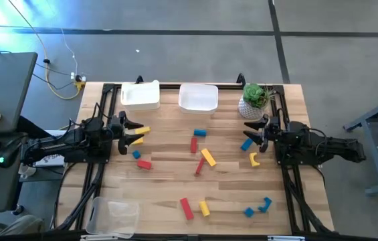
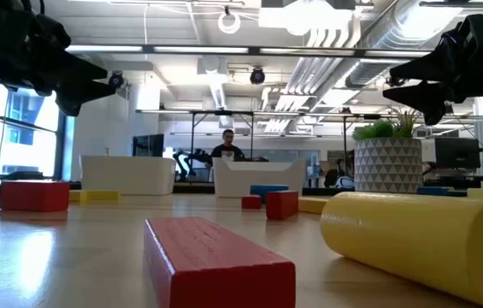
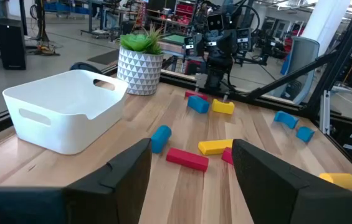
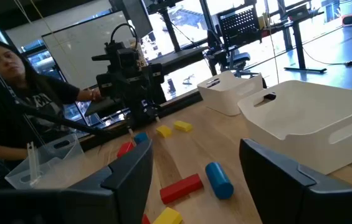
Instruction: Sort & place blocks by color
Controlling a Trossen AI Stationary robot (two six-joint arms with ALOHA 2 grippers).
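Red, yellow and blue blocks lie flat and scattered on the wooden table. Two yellow blocks (image 1: 140, 131), a blue one (image 1: 136, 154) and a red one (image 1: 144, 164) lie near my left gripper (image 1: 134, 132). A blue block (image 1: 247, 144) and a curved yellow one (image 1: 254, 159) lie near my right gripper (image 1: 254, 130). A blue cylinder (image 1: 199, 132), red bars (image 1: 193, 144) and a yellow bar (image 1: 207, 157) lie mid-table. More blocks (image 1: 186, 208) lie toward the near edge. Both grippers hover open above the table, my left (image 3: 191, 152) and my right (image 4: 194, 155) each holding nothing.
Two white bins (image 1: 140, 95) (image 1: 198, 98) and a potted plant (image 1: 254, 100) stand along the far edge. A clear bin (image 1: 115, 215) sits at the near left corner. A person (image 4: 1, 62) sits beyond the table's left side.
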